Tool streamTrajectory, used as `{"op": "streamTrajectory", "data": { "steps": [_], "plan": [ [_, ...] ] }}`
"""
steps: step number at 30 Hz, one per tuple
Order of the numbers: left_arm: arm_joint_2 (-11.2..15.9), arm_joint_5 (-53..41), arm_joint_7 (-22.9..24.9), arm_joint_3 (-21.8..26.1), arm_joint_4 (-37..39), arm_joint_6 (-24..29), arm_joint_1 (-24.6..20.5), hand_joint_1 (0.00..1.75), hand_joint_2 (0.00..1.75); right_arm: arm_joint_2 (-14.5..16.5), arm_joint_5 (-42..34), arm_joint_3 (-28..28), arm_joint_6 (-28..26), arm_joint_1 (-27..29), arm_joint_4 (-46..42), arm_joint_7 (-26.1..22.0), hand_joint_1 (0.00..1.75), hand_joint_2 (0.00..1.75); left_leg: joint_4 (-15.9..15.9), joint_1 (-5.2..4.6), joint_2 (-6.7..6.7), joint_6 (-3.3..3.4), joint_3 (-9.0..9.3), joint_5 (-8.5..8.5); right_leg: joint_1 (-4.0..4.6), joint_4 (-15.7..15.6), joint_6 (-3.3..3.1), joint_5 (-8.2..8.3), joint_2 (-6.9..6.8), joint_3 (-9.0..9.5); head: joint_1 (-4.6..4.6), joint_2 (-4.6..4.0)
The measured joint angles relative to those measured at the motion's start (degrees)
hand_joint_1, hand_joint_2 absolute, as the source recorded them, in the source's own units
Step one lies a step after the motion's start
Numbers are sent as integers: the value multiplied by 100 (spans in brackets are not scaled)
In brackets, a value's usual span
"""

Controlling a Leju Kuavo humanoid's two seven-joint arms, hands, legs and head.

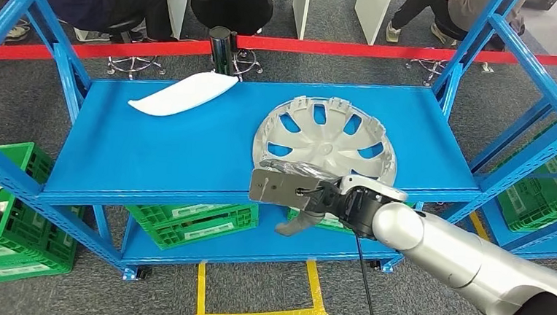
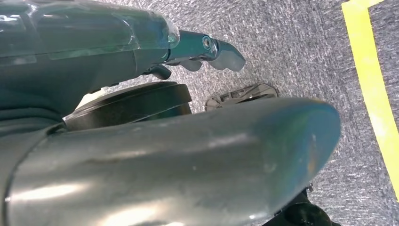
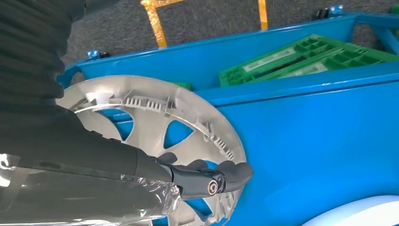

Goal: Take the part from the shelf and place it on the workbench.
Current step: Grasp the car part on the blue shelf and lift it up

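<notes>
**A:** How far along is this?

**B:** Early, I'd say. The wheel cover [image 1: 325, 139] lies flat on the blue shelf [image 1: 152, 150], inner side up, near the shelf's front edge. Nothing has been carried to a workbench, and I can't pick one out.

**A:** Which part is the target?

**B:** The task doesn't say. A white curved panel [image 1: 183, 95] lies toward the back of the shelf, well apart from the wheel cover. But the right hand [image 1: 299, 195] is at the wheel cover's near rim, so I judge that to be the one.

**A:** Has the hand got it?

**B:** Not clearly. In the right wrist view the fingertips [image 3: 233, 172] reach over the rim, with the thumb hanging below the shelf edge in the head view. Whether they touch or clamp the rim I can't tell; the cover isn't lifted.

**A:** And the left hand?

**B:** The left hand [image 2: 207, 54] hangs over the grey carpet with a yellow floor line [image 2: 371, 84] beside it. Its fingers are spread open with nothing in them.

**A:** So what's left?

**B:** Nearly everything: secure the rim, lift the cover off the shelf, turn to the workbench, set it down.
</notes>
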Motion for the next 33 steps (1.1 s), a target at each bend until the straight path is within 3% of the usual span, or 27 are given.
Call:
{"op": "streamTrajectory", "data": {
  "steps": [13, 33],
  "plan": [
    [2, 89, 31, 0, 0, 25, 3, 0, 0, -507, -265, 1201, -396, -965, 515, 26, 0, 175, 1, -1, -46, 0, -3, 0, 0, -2, 0, 0, -21, 1, 2, 0],
    [17, 38, 21, 0, 0, 16, 3, 0, 0, -1009, -537, 1886, -589, -885, 1321, 26, 0, 175, 2, -1, -53, 0, -4, 0, 1, -5, 0, 0, -27, 1, 3, 0]
  ]
}}
